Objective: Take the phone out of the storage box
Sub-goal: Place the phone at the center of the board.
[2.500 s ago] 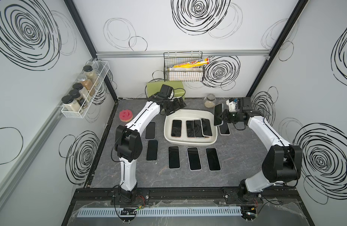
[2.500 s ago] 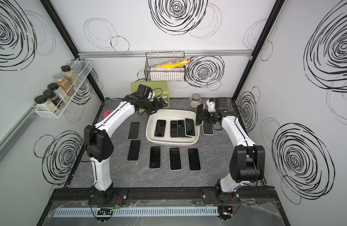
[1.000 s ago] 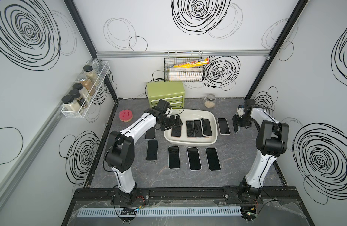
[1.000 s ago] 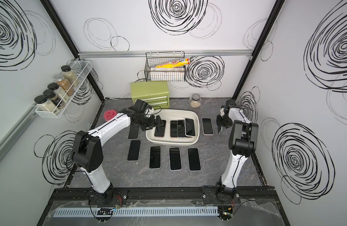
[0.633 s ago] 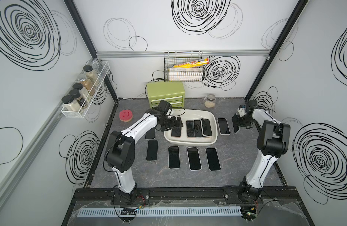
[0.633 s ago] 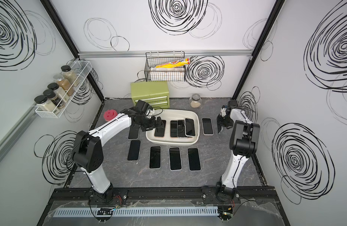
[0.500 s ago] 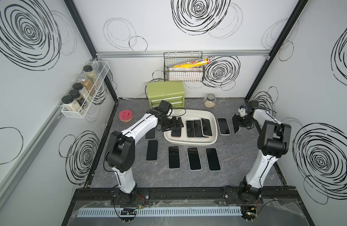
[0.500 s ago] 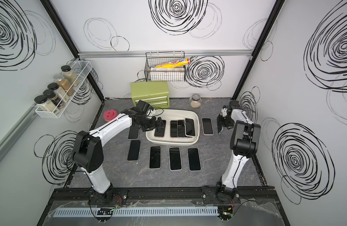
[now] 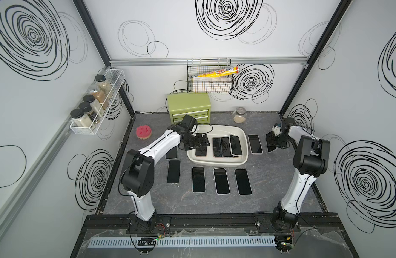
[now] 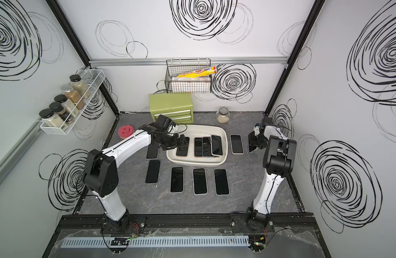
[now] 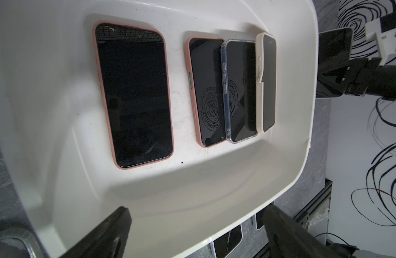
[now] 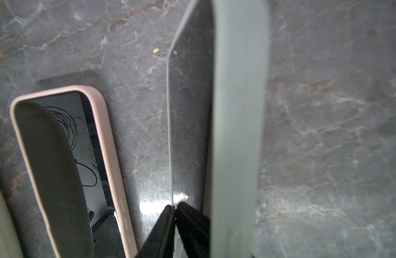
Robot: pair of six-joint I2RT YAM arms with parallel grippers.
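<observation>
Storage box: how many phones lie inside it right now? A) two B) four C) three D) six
B: the left wrist view shows four in the storage box: a pink-cased phone alone, then a second pink-cased phone, a clear-cased phone and a cream-cased phone overlapping.

A green chest [image 9: 188, 105] stands by the back wall. A red sponge [image 9: 144, 132] and a glass jar [image 9: 239, 115] sit near it.

Storage box [image 11: 192, 189] open above; three phones [image 11: 239, 89] overlapped, fourth phone [image 11: 134, 93] apart.
</observation>
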